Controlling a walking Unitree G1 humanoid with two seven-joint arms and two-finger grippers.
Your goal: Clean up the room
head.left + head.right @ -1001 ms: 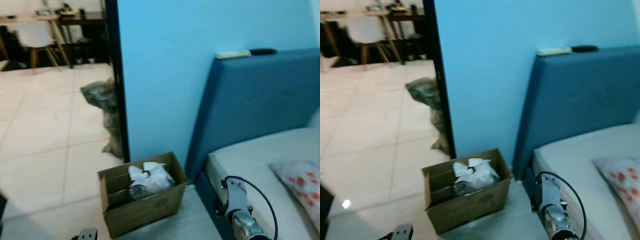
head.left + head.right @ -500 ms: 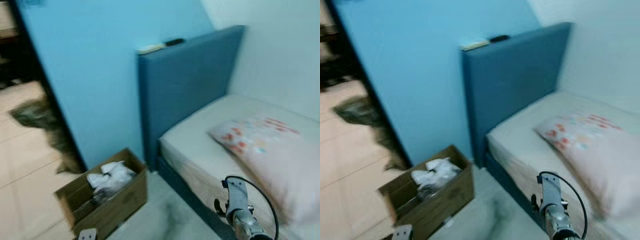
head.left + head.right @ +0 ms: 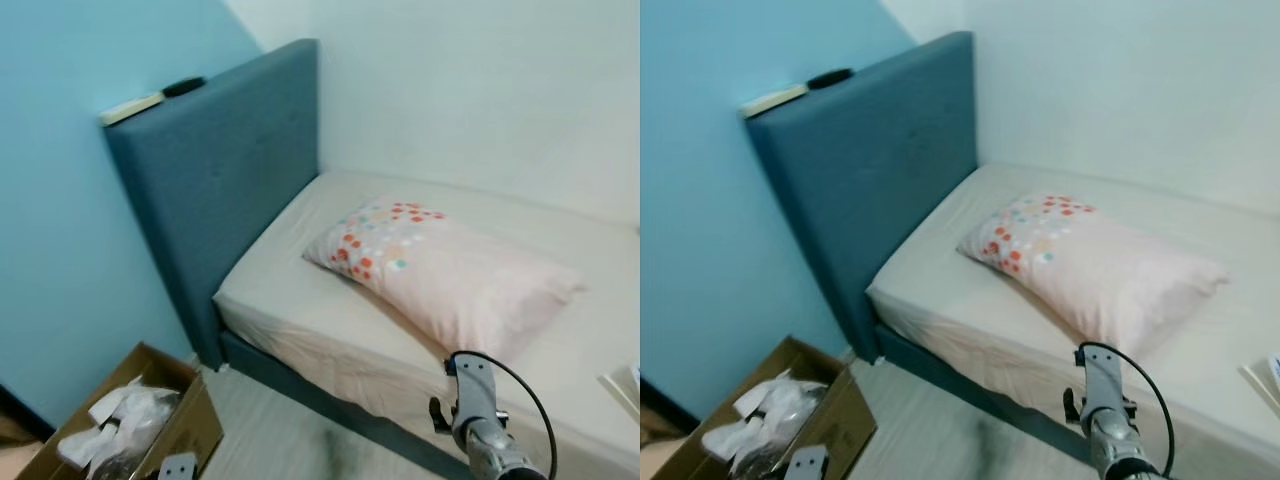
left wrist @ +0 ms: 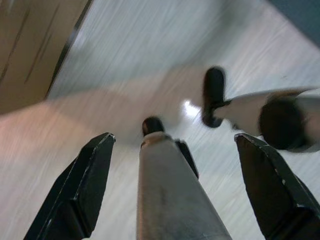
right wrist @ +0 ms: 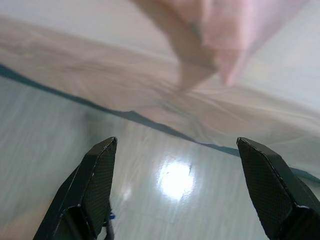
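A cardboard box holding crumpled white wrappers stands on the floor at the lower left, by the blue wall. My left gripper hangs open over the pale floor, holding nothing. My right gripper is open too, above the floor beside the bed's edge. The right arm shows low on the right, in front of the bed.
A bed with a blue headboard stands against the white wall, with a dotted pink pillow on it. A pale flat thing and a black one lie on top of the headboard. Something flat like paper lies at the bed's right edge.
The camera has swung to the right: the doorway and tiled floor have gone out of view, and the bed and pillow now sit in the middle. Both arms hang as before.
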